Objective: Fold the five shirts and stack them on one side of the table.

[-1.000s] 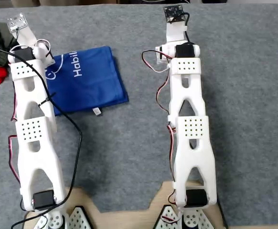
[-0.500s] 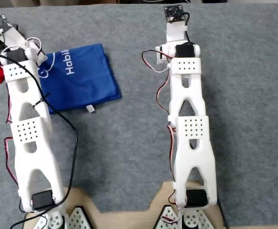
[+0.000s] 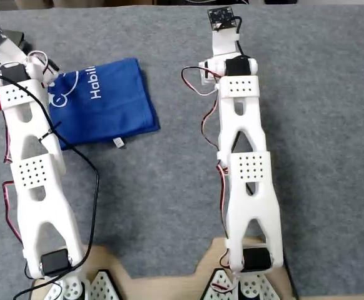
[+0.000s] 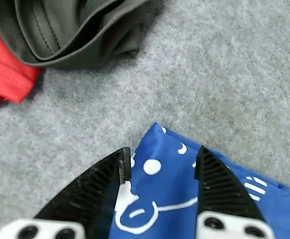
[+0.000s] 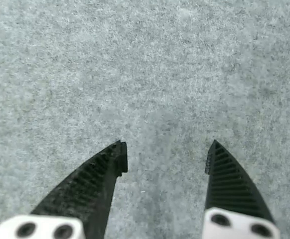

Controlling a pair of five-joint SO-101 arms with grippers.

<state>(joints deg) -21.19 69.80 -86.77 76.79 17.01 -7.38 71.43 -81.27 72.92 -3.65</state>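
Five shirts (image 4: 160, 169) (image 4: 5, 74) (image 4: 70, 30), two arms (image 3: 32, 169) (image 3: 244, 169)

You have the folded shirt (image 3: 107, 103) near the table's (image 3: 319, 125) far left corner, with the heap (image 4: 60, 30) just beyond it at the left edge. Your left gripper (image 4: 162, 159) straddles the shirt's corner nearest the heap. Your right gripper (image 5: 165, 154) hangs over bare table by the far edge.

Bright, even overhead light — shadows soft & faint.
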